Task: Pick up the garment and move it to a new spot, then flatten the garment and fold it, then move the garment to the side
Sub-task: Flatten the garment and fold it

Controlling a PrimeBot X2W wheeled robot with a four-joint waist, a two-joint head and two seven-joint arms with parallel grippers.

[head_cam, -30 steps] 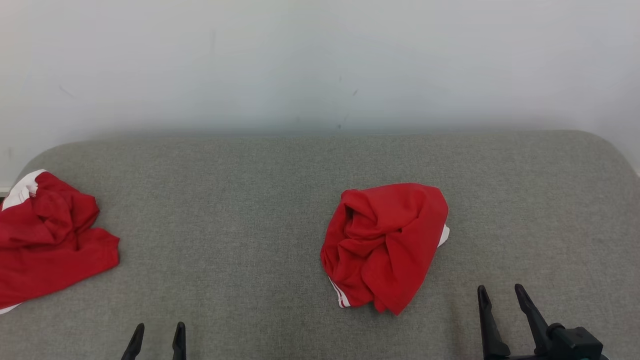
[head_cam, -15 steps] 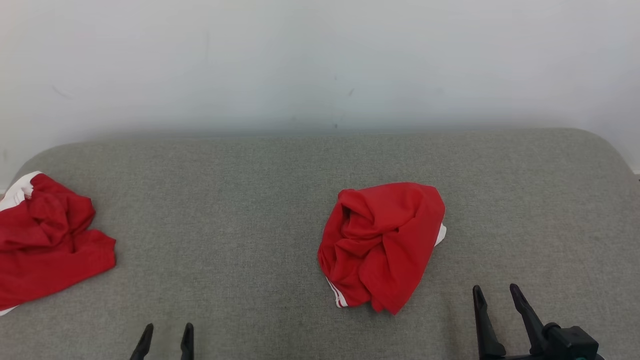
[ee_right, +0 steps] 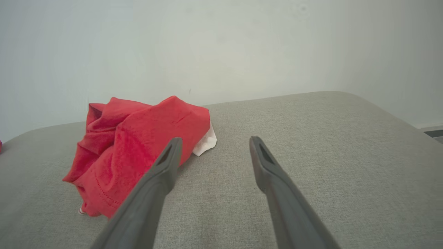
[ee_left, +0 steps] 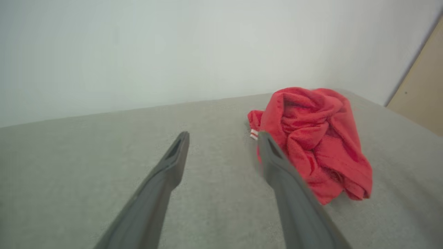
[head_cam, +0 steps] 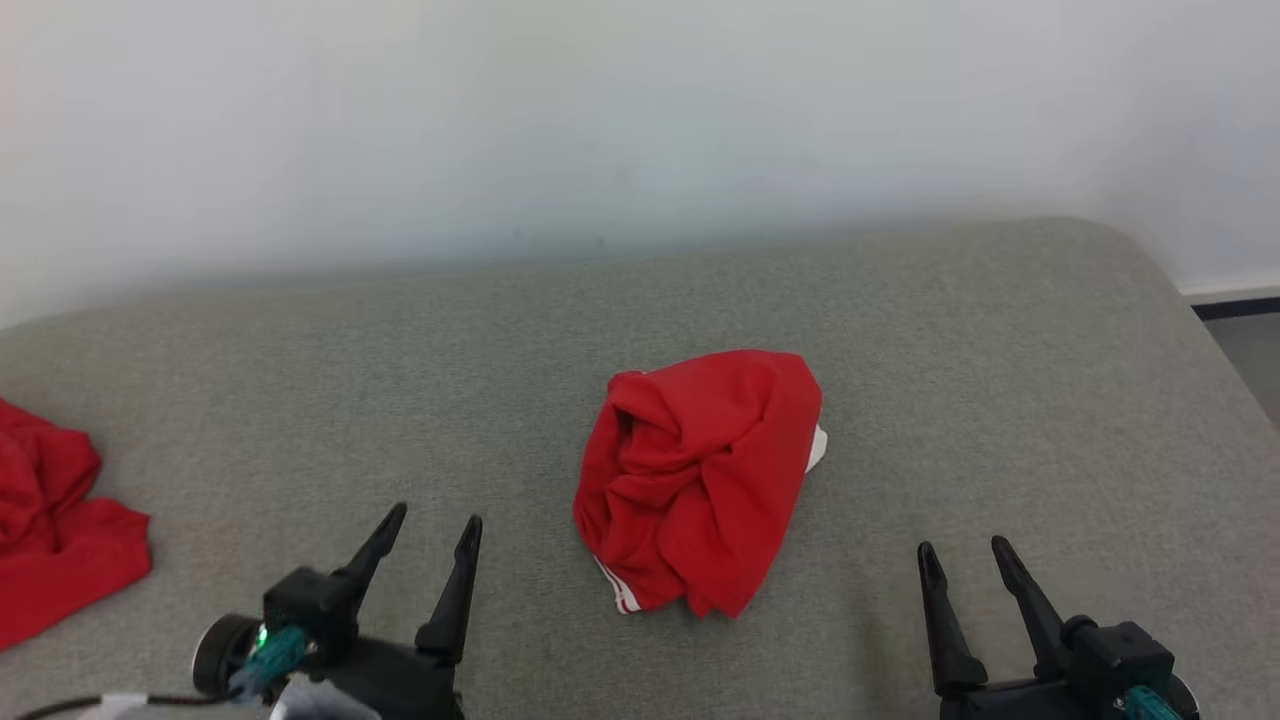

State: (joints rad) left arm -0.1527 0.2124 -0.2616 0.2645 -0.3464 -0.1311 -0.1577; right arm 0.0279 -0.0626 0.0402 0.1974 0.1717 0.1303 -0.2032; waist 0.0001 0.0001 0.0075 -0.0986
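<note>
Red garment [head_cam: 700, 480] right of left tool [head_cam: 437, 515]

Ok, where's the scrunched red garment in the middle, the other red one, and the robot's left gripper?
Middle red garment [head_cam: 700, 480]: head view, centre of the bundle.
Other red garment [head_cam: 55, 545]: head view, its lower folds.
Left gripper [head_cam: 435, 516]: head view, midway between its open fingertips.

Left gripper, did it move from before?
Yes. The left gripper has come forward and closer to the crumpled red garment in the middle, more than the camera's own shift explains.
</note>
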